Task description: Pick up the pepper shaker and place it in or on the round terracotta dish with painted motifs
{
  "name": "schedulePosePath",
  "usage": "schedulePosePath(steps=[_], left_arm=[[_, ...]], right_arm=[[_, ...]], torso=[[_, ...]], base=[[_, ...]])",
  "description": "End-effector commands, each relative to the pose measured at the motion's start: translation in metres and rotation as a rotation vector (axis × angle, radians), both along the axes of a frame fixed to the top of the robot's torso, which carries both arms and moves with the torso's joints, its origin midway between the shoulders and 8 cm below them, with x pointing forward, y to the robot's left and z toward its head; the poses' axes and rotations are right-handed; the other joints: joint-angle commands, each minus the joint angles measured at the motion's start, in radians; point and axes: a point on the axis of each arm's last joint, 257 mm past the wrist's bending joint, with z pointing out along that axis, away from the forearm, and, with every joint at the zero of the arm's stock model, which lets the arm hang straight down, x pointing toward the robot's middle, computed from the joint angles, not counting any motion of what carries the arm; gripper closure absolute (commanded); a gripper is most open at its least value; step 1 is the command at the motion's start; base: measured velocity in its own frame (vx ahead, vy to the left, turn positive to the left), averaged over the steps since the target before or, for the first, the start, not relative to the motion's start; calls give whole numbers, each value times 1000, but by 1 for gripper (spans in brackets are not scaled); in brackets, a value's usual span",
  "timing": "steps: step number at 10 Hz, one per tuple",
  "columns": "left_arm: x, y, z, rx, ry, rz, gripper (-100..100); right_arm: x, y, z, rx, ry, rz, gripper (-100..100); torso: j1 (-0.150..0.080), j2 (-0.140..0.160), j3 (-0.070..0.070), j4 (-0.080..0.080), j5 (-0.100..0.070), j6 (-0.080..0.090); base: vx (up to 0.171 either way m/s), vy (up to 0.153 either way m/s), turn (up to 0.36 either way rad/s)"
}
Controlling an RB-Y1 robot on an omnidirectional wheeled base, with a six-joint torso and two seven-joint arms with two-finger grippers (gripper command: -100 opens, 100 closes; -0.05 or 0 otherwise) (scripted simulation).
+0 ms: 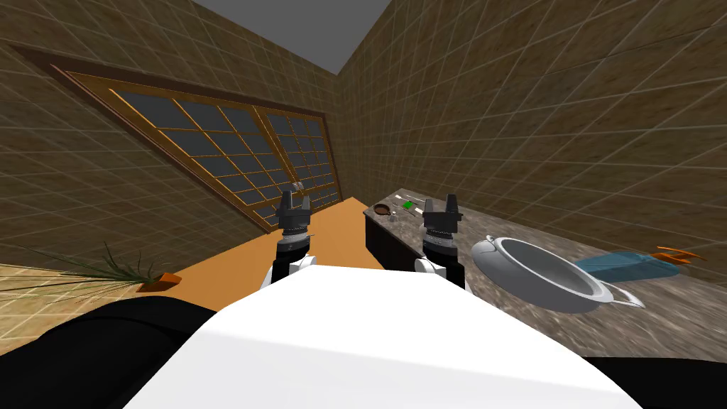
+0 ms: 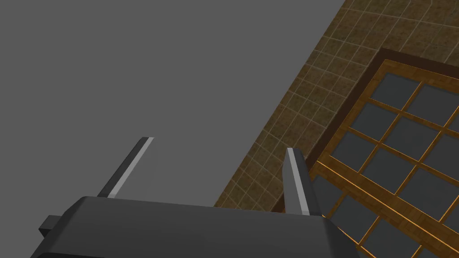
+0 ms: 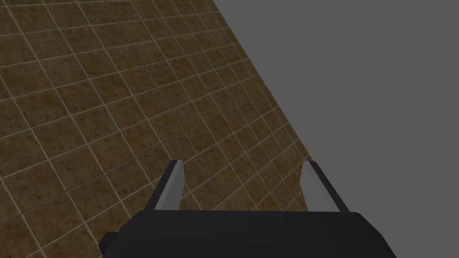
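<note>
Gaping left fingers (image 2: 296, 181), right fingers (image 3: 171, 188)

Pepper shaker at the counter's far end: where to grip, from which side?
Likely the small grey piece beside the brown dish; detail unreadable. It is narrow, the dish close by, so I'd come from above and pinch its middle with the open right gripper, nearer the counter.

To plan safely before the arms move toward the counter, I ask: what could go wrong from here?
1. The small brown round dish and the tiny grey object beside it, probably the shaker, sit at the far end of the mottled stone counter, close to a small green item; a wrong grasp seems possible.
2. The large grey handled bowl lies near the open right gripper; a reach may bump it.
</note>
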Motion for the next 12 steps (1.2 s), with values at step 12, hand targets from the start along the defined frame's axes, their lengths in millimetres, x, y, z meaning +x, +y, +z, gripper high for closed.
schedulePosePath(steps=[12], left_arm=[[0,0,0,0,0,0,0]], right_arm=[[43,66,-64,-501,156,-93,-100]], torso=[[4,-2,-1,0,1,0]], base=[[5,70,-189]])
